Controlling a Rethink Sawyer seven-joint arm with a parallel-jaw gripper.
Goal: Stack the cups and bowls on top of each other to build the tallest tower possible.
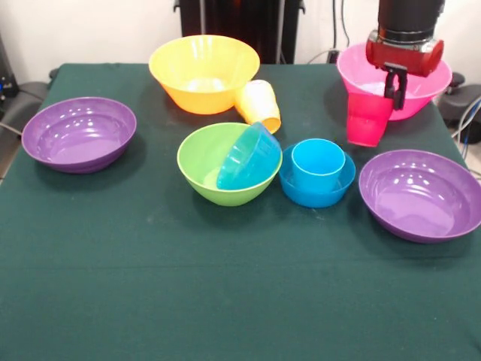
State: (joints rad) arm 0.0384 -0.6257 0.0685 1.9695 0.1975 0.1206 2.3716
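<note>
Nearest: pink bowl on table (225, 301). Jaws (394, 89) clamped on red cup (368, 119) rim, by pink bowl (421, 94). Keep cup upright, centre over blue cup (319, 166) in blue bowl (317, 188), lower slowly.

No text, label, brand, number or sign is showing legibly anywhere; the bowls, cups and worktop are all appearing plain and unmarked.

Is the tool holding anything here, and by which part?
Yes: the tool grips the red cup by its upper rim, one finger outside the wall, in front of the pink bowl.
</note>
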